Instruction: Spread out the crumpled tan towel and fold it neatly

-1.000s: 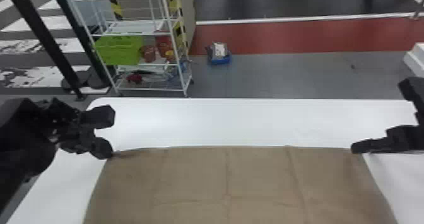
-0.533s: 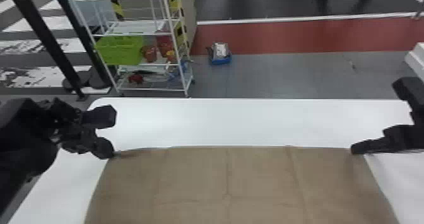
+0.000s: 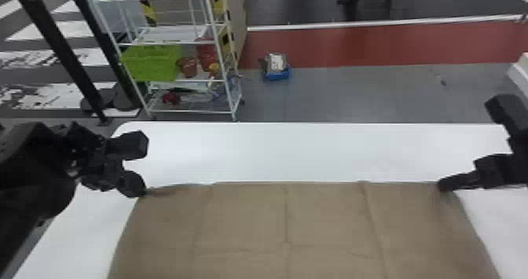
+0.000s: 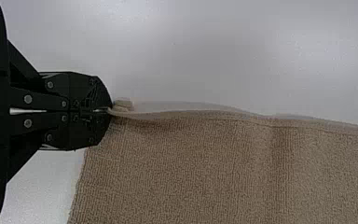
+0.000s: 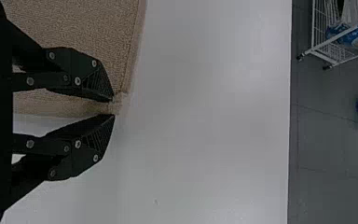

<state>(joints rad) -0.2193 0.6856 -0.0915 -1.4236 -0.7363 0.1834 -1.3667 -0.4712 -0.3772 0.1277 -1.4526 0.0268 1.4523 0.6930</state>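
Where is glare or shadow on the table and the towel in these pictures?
Head view: soft sheen on the table, a dark shade on the towel beside the right gripper; left wrist view: bright patches on the table, shading along the towel's edge near the left gripper; right wrist view: pale glare on the table.

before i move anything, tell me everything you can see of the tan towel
The tan towel looks like ribbed, textured cloth with a hem. It lies spread wide over the white table, with soft creases running front to back and a fainter one across. Its near part runs past the head view's bottom edge. The left claw is shut on its far left corner; the right claw, fingers slightly parted, is at its far right corner.
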